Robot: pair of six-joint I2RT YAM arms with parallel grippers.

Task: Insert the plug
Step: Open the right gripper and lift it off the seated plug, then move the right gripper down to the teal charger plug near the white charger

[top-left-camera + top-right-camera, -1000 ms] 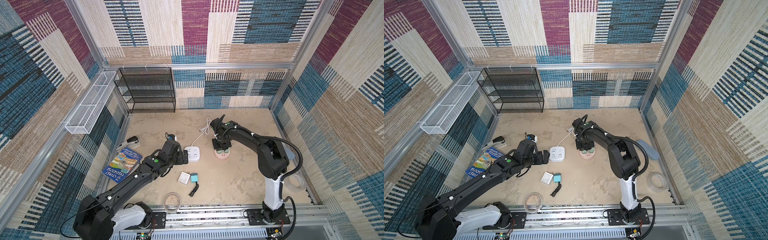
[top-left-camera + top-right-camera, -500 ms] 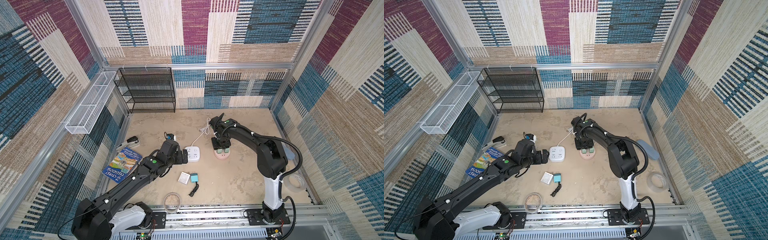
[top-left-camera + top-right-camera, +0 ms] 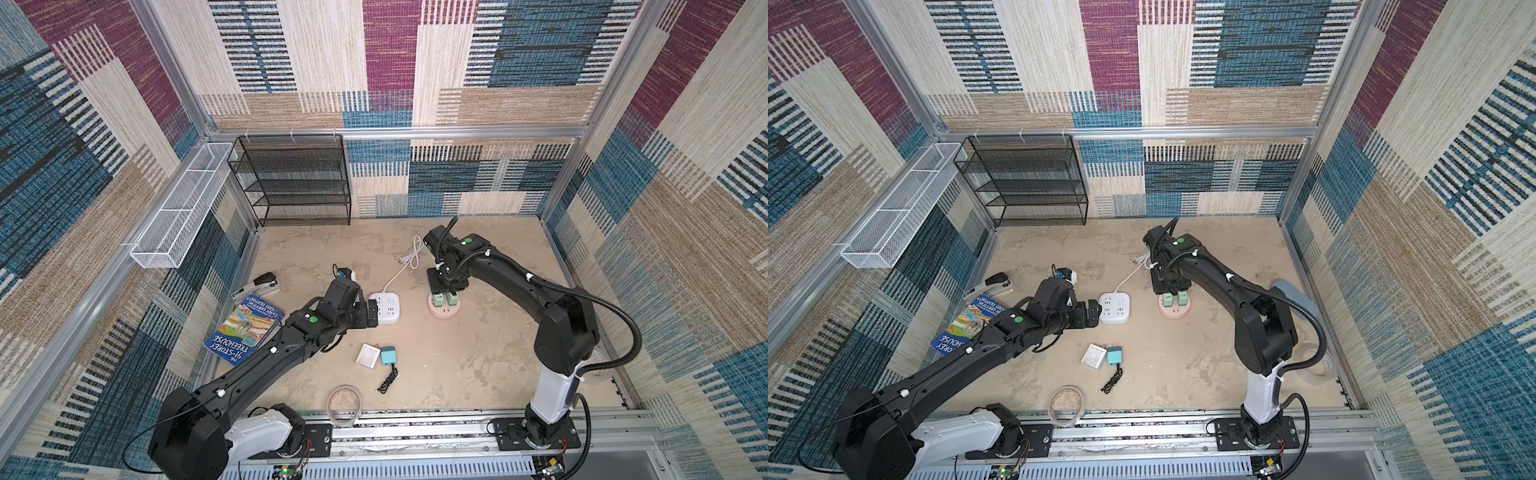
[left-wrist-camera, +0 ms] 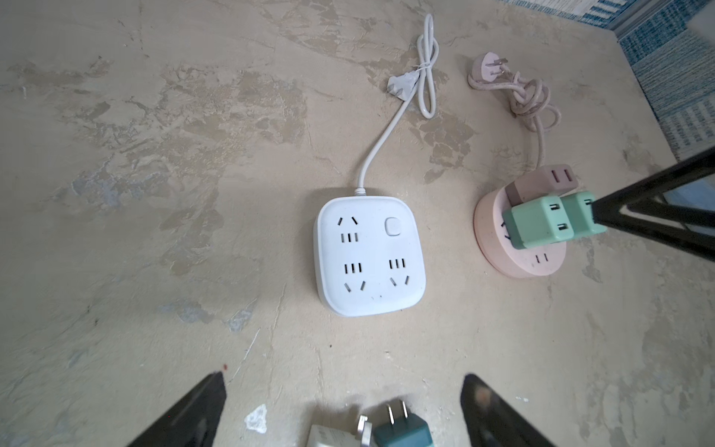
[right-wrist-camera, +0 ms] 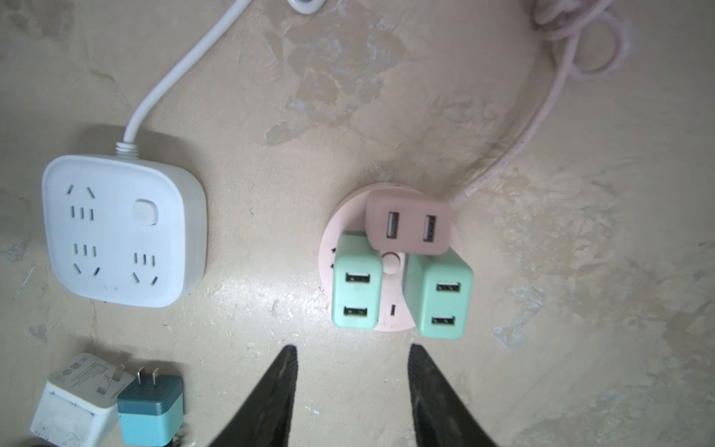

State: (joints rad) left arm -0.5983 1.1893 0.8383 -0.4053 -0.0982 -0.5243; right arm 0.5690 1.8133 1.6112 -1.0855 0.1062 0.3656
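Observation:
A round pink socket (image 5: 390, 321) (image 3: 443, 312) (image 3: 1170, 311) lies on the floor. Three USB plugs stand in it: a pink plug (image 5: 408, 226) and two green plugs (image 5: 356, 286) (image 5: 439, 294). My right gripper (image 5: 353, 347) (image 3: 445, 286) hovers just over them, open, with only bare floor between its fingers. A white square power strip (image 4: 371, 255) (image 3: 385, 306) lies to the left. My left gripper (image 4: 344, 376) (image 3: 371, 312) is wide open beside it, empty. A loose white plug (image 5: 77, 398) and a teal plug (image 5: 151, 406) (image 3: 388, 356) lie nearer the front.
A book (image 3: 245, 328) and a stapler (image 3: 257, 284) lie at the left. A black wire shelf (image 3: 291, 178) stands at the back. A white basket (image 3: 174, 208) hangs on the left wall. At the front are a tape roll (image 3: 344, 405) and a black cable (image 3: 386, 380). Bundled cords (image 4: 522, 93) trail behind the sockets.
My right gripper has opened wider over the pink socket. The left arm has hardly moved.

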